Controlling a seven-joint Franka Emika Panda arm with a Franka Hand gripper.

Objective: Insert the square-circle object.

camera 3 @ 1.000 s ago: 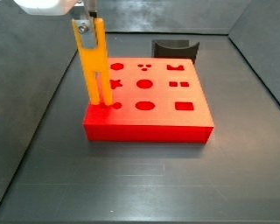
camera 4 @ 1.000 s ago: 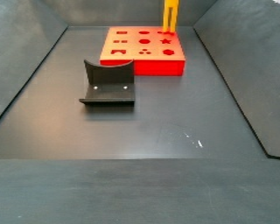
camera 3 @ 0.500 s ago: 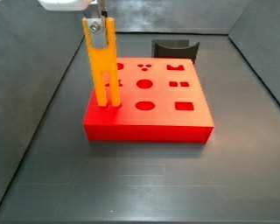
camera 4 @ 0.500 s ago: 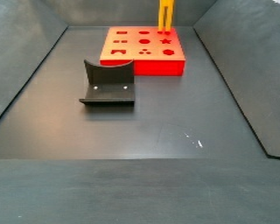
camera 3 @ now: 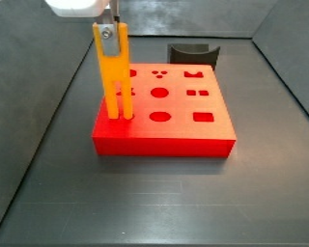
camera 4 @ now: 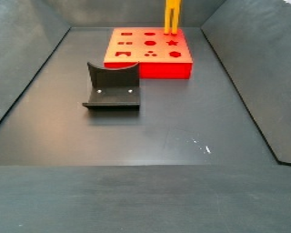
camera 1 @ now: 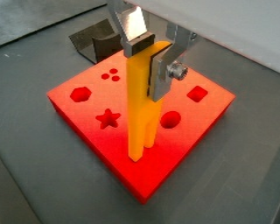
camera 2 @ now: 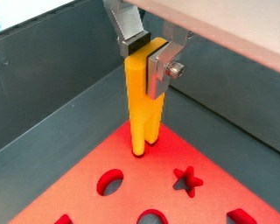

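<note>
The square-circle object, a long orange-yellow bar, stands upright with its two prongs down at a corner of the red block. The prong tips meet the block's top face; whether they sit in holes is hidden. My gripper is shut on the bar's upper end. In both wrist views the silver fingers clamp the bar from two sides above the block. In a side view the bar rises from the block's far corner.
The dark fixture stands on the grey floor beside the block; it also shows in a side view and a wrist view. Sloped grey walls enclose the floor. The block has several shaped holes.
From one second ago the bar shifted a little over the block. Over the last half second my gripper and the bar moved down slightly.
</note>
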